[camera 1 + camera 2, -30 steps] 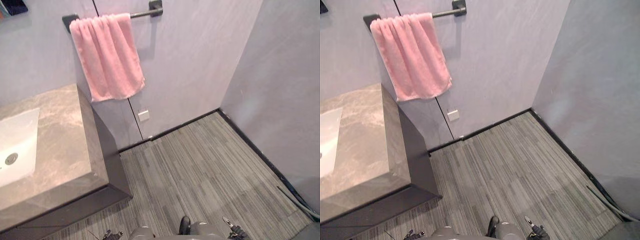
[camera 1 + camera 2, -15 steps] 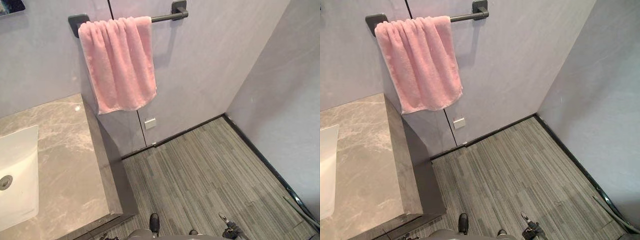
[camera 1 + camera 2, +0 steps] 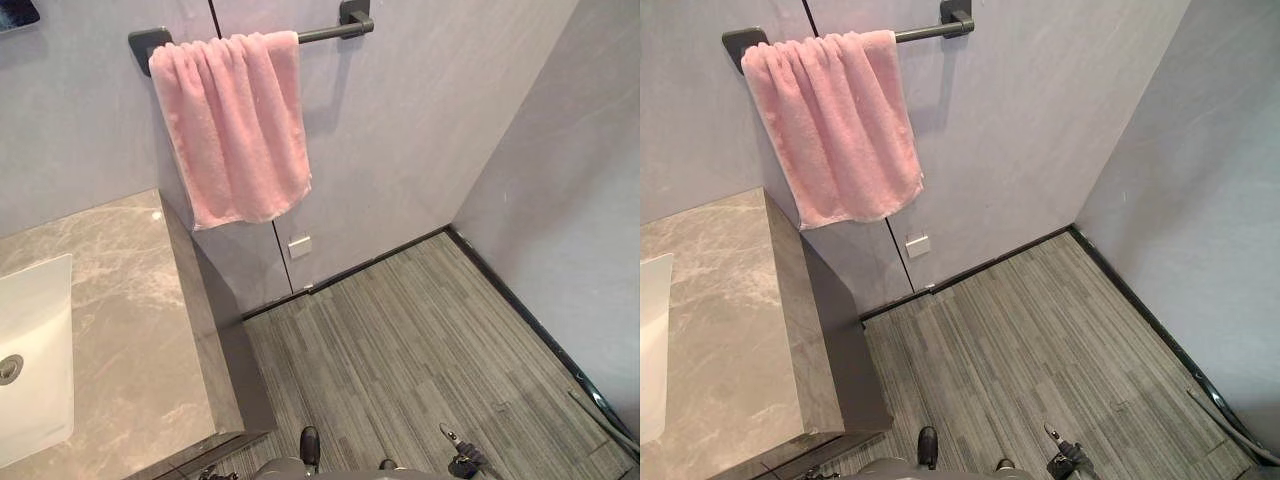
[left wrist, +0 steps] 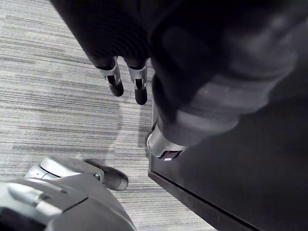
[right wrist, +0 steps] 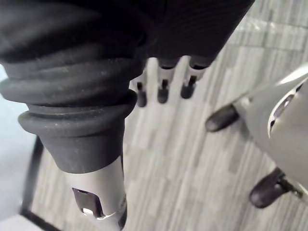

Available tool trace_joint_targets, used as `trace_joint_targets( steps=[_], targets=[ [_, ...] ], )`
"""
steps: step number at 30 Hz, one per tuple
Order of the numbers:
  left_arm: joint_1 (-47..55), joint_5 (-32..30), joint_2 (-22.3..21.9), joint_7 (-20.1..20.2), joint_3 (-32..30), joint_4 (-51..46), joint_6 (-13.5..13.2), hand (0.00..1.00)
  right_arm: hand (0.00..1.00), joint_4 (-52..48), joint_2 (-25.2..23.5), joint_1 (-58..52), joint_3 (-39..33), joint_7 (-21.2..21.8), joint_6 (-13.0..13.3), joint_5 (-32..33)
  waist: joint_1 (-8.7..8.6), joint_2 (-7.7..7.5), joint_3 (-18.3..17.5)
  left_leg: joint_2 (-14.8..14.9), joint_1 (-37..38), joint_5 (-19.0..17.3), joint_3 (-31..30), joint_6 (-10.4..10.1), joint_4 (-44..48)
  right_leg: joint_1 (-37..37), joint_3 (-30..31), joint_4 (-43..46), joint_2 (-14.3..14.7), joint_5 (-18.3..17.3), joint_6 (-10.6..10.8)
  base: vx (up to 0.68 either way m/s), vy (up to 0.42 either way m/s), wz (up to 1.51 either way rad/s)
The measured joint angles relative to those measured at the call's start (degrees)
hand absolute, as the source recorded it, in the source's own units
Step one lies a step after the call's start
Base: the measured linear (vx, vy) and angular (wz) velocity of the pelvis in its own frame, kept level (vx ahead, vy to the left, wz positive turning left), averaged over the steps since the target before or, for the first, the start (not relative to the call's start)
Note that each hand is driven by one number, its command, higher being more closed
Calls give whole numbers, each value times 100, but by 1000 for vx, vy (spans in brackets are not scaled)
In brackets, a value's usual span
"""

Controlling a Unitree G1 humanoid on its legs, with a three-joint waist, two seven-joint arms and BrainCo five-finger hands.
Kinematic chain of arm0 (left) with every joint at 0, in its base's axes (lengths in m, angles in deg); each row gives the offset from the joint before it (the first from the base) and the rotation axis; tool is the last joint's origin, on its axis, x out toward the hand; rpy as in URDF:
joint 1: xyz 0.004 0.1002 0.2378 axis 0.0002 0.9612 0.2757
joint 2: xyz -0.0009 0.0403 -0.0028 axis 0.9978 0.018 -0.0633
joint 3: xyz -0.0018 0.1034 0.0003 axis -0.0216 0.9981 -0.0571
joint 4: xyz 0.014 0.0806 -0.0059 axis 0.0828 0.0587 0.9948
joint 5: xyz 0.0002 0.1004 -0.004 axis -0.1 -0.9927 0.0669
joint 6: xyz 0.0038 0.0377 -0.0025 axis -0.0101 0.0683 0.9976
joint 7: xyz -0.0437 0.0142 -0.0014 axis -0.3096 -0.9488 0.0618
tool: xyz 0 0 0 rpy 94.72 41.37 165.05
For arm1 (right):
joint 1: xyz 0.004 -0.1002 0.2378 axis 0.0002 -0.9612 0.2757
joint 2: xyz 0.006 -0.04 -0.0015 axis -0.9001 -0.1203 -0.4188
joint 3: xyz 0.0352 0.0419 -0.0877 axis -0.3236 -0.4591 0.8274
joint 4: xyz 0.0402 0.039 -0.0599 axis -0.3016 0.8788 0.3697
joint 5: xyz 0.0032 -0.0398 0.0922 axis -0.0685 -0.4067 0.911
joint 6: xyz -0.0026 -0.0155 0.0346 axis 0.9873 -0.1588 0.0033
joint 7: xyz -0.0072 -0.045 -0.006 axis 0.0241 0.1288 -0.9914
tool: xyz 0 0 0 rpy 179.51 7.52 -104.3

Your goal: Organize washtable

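The left hand point(image 4: 114, 78) hangs with fingers straight and apart, empty, just beside the dark cabinet side point(image 4: 250, 183). The right hand point(image 5: 163, 89) hangs equally loose and empty over the striped floor point(image 3: 420, 340). The marble worktop point(image 3: 130, 320) with its white basin point(image 3: 35, 350) lies to the robot's left, and a pink towel point(image 3: 235, 125) is bunched on the rail point(image 3: 325, 33) above its far corner. Best to square up to the worktop first, then raise the left hand clear of the cabinet edge.

bathroom: pink towel point(image 3: 232, 125) on rail point(image 3: 325, 33), washbasin point(image 3: 35, 360) (marble top point(image 3: 140, 330))
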Motion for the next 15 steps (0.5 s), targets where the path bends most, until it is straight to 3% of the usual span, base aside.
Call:
trace_joint_targets(
  steps=[2, 3, 4, 5, 6, 9, 10, 12, 14, 15],
  targets=[
    [3, -9, 38, 1, 75, -31, 2, 0, 0, -116, -25, -72, 21, 0, 18, 29, -11, -44, 25, -163, 122, -167, -2, 35, 11, -309, 60, 989, -319, -426, 159, 59, 65, 6],
    [2, -29, 40, -2, 104, -31, 11, 0, 0, -147, -21, -99, 48, 0, 21, 51, -10, -37, 37, -188, 147, -190, -9, 71, -10, -399, 133, 1291, -329, -487, 185, 81, 36, -6],
    [36, -144, 28, -15, 174, 32, 37, 0, 0, -196, -30, -94, 132, 3, 28, 123, -13, 22, 87, -136, 216, -218, -18, 120, -2, -670, 290, 1917, -331, -407, 193, 139, 60, -8],
    [73, -240, 40, -14, 284, 54, 50, 0, 0, -208, -58, -90, 246, 2, 30, 208, -22, 201, 122, 14, 323, -195, -16, 161, 31, -904, 367, 2434, -318, -334, 8, 155, 67, -4],
    [87, -247, 39, -15, 320, 53, 53, 0, 0, -212, -78, -135, 270, 4, 29, 226, -33, 216, 116, 62, 358, -207, -15, 169, 32, -963, 356, 2521, -334, -379, -34, 168, 64, 5],
    [97, -255, 154, -75, 339, 47, 68, 0, 0, -217, -97, -210, 274, 1, 25, 225, -14, 155, 117, 305, 327, -414, -305, -22, 274, -1261, 528, 2290, -506, -423, 176, 195, -15, 33],
    [90, -254, 185, -115, 355, 47, 70, 0, 0, -217, -99, -227, 281, 2, 23, 224, -17, 202, 138, 379, 331, -462, -332, -88, 315, -1314, 555, 2173, -502, -401, 286, 200, -78, 36],
    [166, -255, 308, -181, 500, 69, 84, 0, 0, -214, -121, -319, 308, 6, 11, 220, -19, 93, 76, 542, 346, -623, -428, -327, 528, -1453, 680, 1734, -510, -262, 586, 198, -130, 40],
    [249, -255, 430, -245, 509, 65, 82, 0, 0, -211, -114, -426, 429, 5, 8, 219, -35, -92, 24, 538, 469, -726, -571, -488, 649, -1466, 675, 1652, -636, -101, 597, 236, -252, 66],
    [309, -247, 462, -248, 507, 37, 76, 0, 0, -203, -114, -500, 495, 9, -1, 208, -33, -195, -47, 534, 553, -791, -657, -590, 663, -1535, 667, 1673, -632, 184, 496, 286, -412, 69]
  ],
)
